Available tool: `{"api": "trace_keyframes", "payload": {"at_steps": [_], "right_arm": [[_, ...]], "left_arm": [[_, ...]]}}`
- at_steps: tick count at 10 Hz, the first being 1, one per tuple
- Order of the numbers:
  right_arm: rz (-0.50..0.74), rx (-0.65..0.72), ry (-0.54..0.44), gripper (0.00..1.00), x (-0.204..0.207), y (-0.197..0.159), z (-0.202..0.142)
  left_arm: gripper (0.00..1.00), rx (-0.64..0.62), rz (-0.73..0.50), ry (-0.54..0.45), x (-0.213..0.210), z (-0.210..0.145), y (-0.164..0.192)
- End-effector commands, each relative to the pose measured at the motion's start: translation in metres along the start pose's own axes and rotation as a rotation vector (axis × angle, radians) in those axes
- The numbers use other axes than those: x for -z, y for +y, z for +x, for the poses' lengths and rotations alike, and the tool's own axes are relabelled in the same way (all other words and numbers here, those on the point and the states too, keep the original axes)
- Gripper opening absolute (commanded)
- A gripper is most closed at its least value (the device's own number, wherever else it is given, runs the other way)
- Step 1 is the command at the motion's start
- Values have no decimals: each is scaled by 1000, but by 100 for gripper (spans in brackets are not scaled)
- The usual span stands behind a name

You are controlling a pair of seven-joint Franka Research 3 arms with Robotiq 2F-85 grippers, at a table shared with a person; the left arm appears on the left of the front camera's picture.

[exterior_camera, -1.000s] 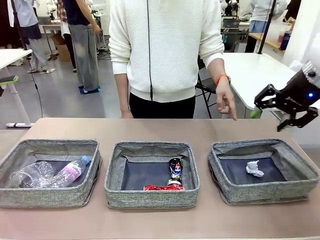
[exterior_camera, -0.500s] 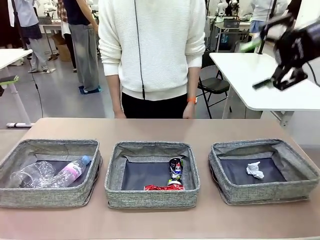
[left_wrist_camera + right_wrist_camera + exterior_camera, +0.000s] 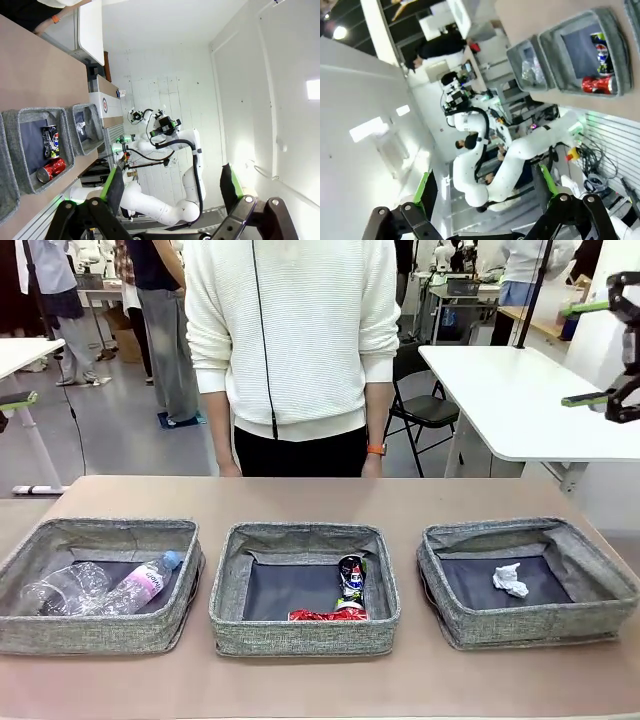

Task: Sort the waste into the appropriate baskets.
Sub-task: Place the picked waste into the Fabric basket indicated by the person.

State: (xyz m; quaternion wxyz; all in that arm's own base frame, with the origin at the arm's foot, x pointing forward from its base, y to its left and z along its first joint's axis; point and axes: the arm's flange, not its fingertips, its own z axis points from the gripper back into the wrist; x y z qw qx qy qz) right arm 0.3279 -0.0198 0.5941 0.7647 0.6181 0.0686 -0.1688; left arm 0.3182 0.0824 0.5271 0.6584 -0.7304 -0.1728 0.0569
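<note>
Resting on brown surface [image 3: 300,495]: three grey woven baskets in a row. Nine o'clock basket [image 3: 100,640]: clear plastic bottles [image 3: 100,588], one blue-capped. Centre basket [image 3: 300,640]: dark drink can [image 3: 351,578], lying on its side; crushed red drink can [image 3: 325,616] at six o'clock of it. Three o'clock basket [image 3: 530,625]: white paper wad [image 3: 509,579]. Right end effector [image 3: 600,350]: raised at two o'clock, fingers spread wide, holding nothing. Left end effector [image 3: 172,187]: fingers spread wide, holding nothing.

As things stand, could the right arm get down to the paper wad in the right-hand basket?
Probably yes. The right claw is open and raised high off to the right, and the paper wad lies alone on the floor of the open right basket. Nothing covers it; the person's hands hang at the table's far edge.
</note>
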Motion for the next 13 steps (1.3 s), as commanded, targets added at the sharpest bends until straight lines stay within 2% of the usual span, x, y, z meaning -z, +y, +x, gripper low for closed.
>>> {"api": "trace_keyframes", "payload": {"at_steps": [1,13], "right_arm": [[29,-57,57,100,14,31,-8],[29,-57,57,100,14,31,-8]], "left_arm": [[100,18,-17,-1,1,-1,-2],[100,18,-17,-1,1,-1,-2]]}}
